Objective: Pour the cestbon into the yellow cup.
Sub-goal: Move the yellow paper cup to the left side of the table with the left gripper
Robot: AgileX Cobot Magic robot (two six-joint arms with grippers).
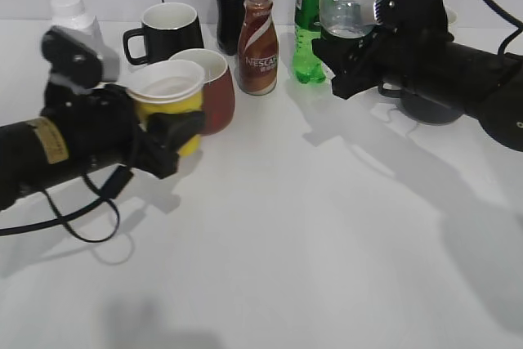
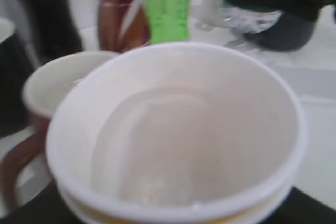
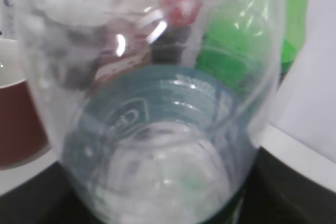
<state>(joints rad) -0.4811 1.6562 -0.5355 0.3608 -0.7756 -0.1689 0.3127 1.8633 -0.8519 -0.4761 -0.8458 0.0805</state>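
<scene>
Exterior view: left end effector (image 1: 167,132) is clamped around the yellow cup (image 1: 170,104), held upright at the left, just beside the reddish-brown mug (image 1: 214,91). Right end effector (image 1: 347,59) grips the cestbon (image 1: 345,2) at its dark green label band, bottle upright, long axis vertical, far right, next to the green bottle (image 1: 309,18). Cup lies well to the left of the bottle, so the gap must close before any tilt. Brown Nescafe bottle (image 1: 258,38) stands between them on the tabletop (image 1: 310,218).

Left wrist view: cup (image 2: 178,135) fills the frame; white inside, appears empty, blurred.

Right wrist view: cestbon (image 3: 157,129) seen close up, clear ribbed wall, greenish band; contents level cannot be judged.
</scene>
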